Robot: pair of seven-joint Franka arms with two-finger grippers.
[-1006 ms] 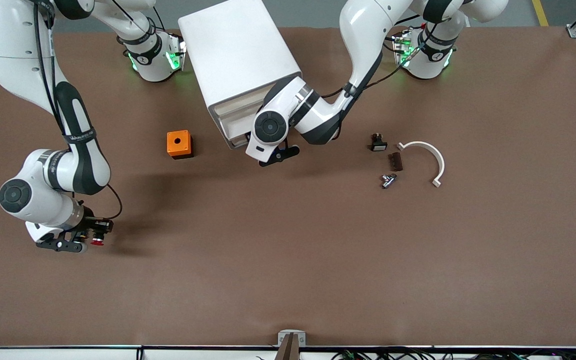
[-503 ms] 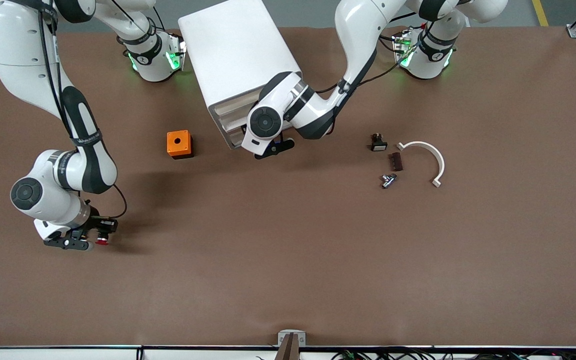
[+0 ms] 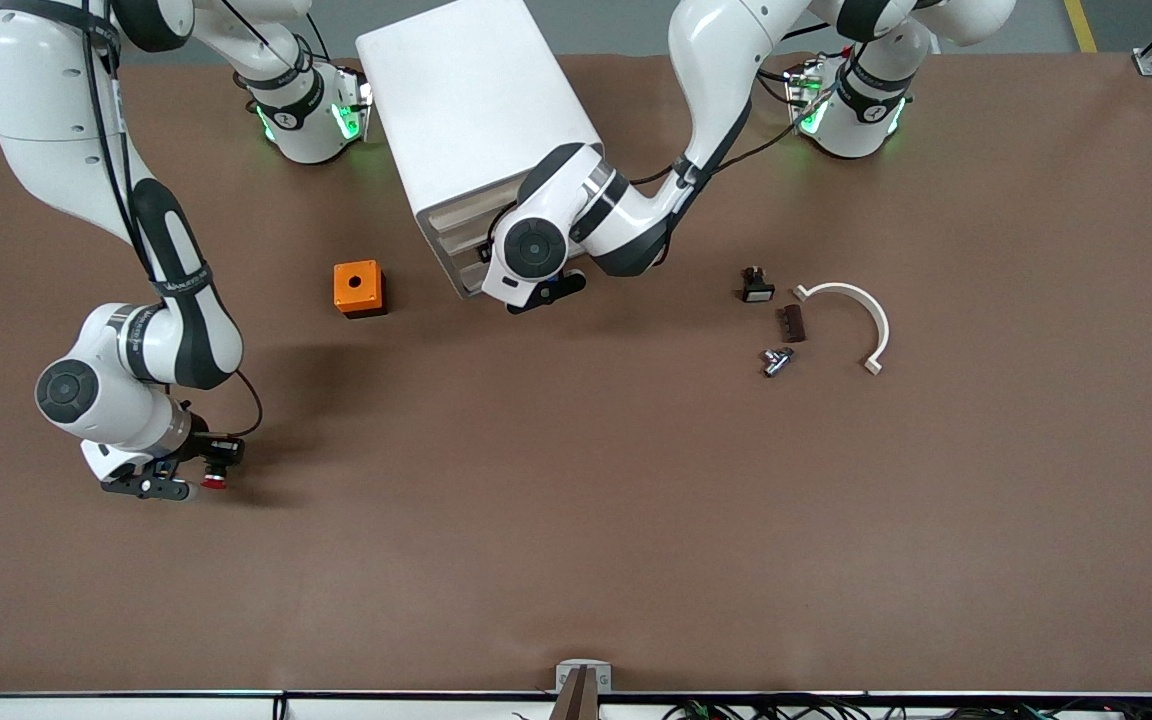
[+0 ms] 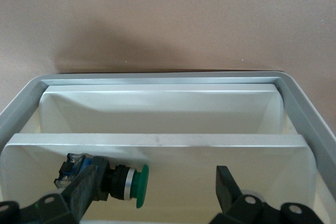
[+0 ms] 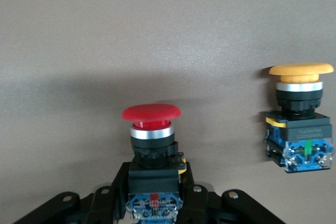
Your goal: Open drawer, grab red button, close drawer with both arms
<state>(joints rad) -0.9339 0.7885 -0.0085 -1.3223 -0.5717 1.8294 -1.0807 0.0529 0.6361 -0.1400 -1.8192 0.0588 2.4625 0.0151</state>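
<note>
The red-capped button (image 3: 215, 482) (image 5: 151, 124) is held just above the table toward the right arm's end, with my right gripper (image 3: 198, 478) (image 5: 155, 192) shut on its black-and-teal body. My left gripper (image 3: 544, 291) (image 4: 157, 177) is at the front of the white cabinet (image 3: 476, 110). It stands open at the drawer (image 3: 466, 275) (image 4: 157, 141), whose front shows only partly past the wrist. A green-capped button (image 4: 123, 183) lies inside that drawer beside one finger.
An orange box (image 3: 358, 288) stands near the cabinet. A yellow-capped button (image 5: 299, 124) sits on the table close to the red one. A black switch (image 3: 757, 286), brown block (image 3: 792, 323), metal fitting (image 3: 776, 361) and white curved bracket (image 3: 861, 315) lie toward the left arm's end.
The left gripper has moved in toward the cabinet front, and the drawer sticks out less. The right gripper has shifted a little toward the table's middle with the red button.
</note>
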